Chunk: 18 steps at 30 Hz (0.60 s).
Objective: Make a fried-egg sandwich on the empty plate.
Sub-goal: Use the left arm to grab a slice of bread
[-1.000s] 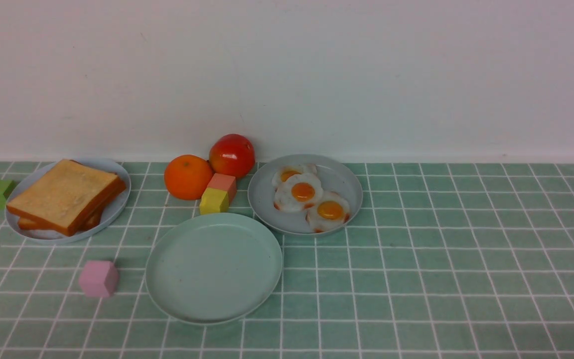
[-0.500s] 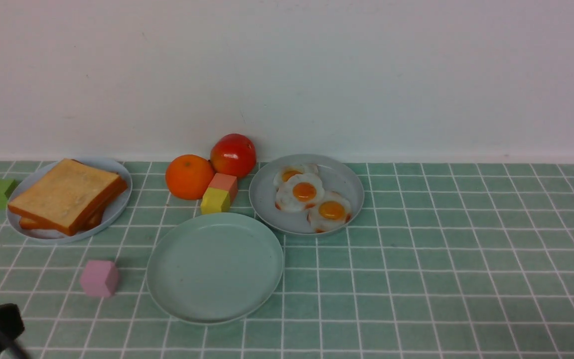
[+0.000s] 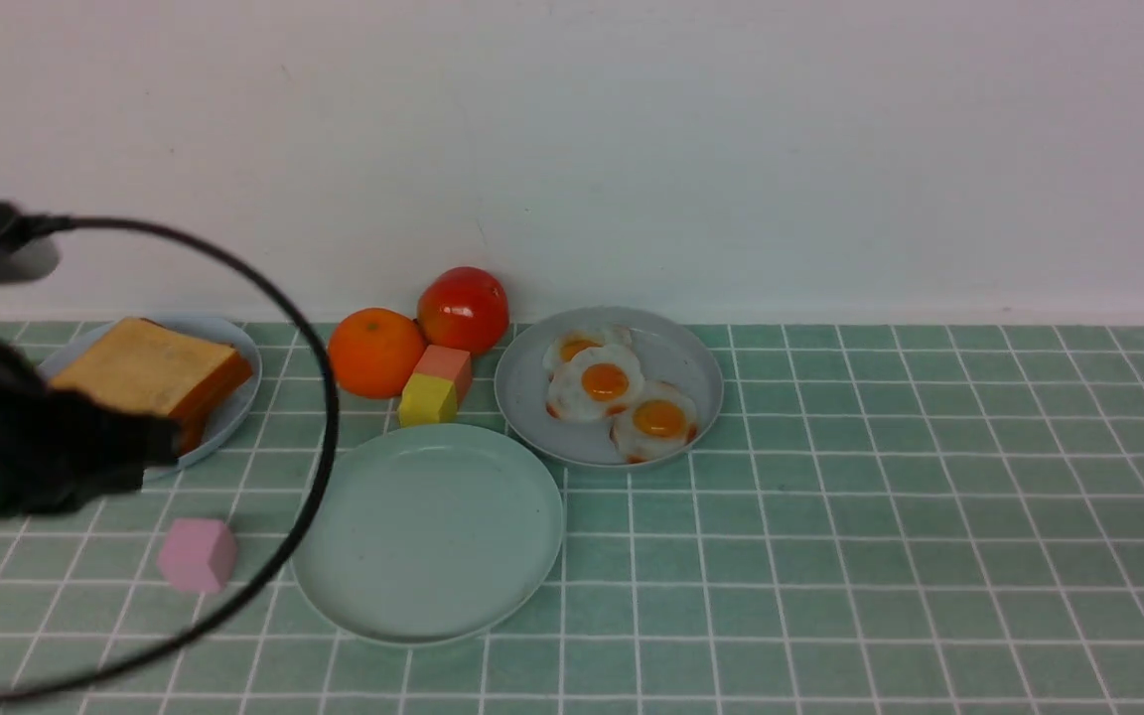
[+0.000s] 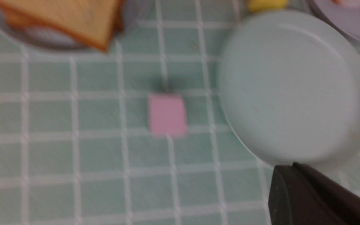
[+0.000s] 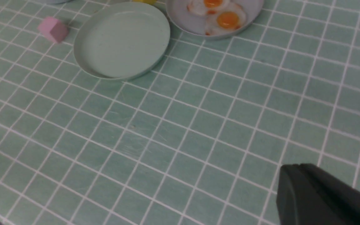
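The empty plate (image 3: pixel 428 531) (image 4: pixel 292 90) (image 5: pixel 122 40) is mint green and lies front centre on the tiles. Two stacked toast slices (image 3: pixel 150 372) (image 4: pixel 70 15) rest on a light blue plate (image 3: pixel 242 395) at the left. Three fried eggs (image 3: pixel 604 382) (image 5: pixel 227 19) lie on a grey plate (image 3: pixel 681 348) (image 5: pixel 252 12) behind the empty plate. No assembled fried-egg sandwich shows. My left gripper (image 3: pixel 163 442) (image 4: pixel 292 165) is shut and empty, in front of the toast plate. My right gripper (image 5: pixel 295 167) is shut and empty above bare tiles, outside the front view.
An orange (image 3: pixel 374 353), a tomato (image 3: pixel 463 310), a salmon block (image 3: pixel 443 367) and a yellow block (image 3: pixel 426 400) crowd behind the empty plate. A pink cube (image 3: pixel 197 554) (image 4: pixel 167 115) (image 5: pixel 53 29) sits left of it. A black cable (image 3: pixel 324 397) loops from the left arm.
The left arm has come up from the bottom left corner and now stands in front of the toast plate, hiding part of it and the green cube. Nothing on the table moved.
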Each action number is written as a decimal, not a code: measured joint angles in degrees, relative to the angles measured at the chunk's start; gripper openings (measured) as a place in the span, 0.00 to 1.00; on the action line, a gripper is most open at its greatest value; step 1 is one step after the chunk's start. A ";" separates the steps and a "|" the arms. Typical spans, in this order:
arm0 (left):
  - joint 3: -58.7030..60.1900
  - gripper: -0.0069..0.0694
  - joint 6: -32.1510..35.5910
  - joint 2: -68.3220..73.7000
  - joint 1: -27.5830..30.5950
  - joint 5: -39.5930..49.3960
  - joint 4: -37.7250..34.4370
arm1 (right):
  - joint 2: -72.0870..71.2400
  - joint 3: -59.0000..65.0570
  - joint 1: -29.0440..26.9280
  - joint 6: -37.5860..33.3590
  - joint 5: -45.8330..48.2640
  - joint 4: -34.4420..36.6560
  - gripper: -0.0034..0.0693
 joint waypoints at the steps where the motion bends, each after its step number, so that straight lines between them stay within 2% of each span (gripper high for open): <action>1: -0.82 0.07 0.00 1.45 0.00 -1.34 1.46 | 1.18 -0.95 0.00 -0.47 0.05 0.92 0.04; 6: -6.64 0.08 -5.13 13.85 0.91 -5.34 9.67 | 4.34 -2.74 0.00 -5.82 0.30 7.22 0.05; 8: -8.91 0.11 -6.70 17.58 2.07 -5.73 11.28 | 4.41 -2.74 0.00 -7.77 0.47 8.93 0.05; 12: -13.31 0.28 -6.19 25.29 5.06 -6.94 14.01 | 4.15 -2.80 0.00 -10.82 1.01 11.19 0.05; 14: -13.98 0.33 -4.56 26.66 5.31 -7.35 14.48 | 4.16 -2.80 0.00 -10.94 1.13 11.46 0.05; 16: -14.64 0.48 -0.34 29.92 5.31 -8.94 14.65 | 4.16 -2.80 0.00 -11.33 1.20 11.98 0.05; 18: -14.64 0.56 2.12 31.74 5.31 -10.54 15.04 | 4.16 -2.80 0.00 -11.52 1.20 12.27 0.06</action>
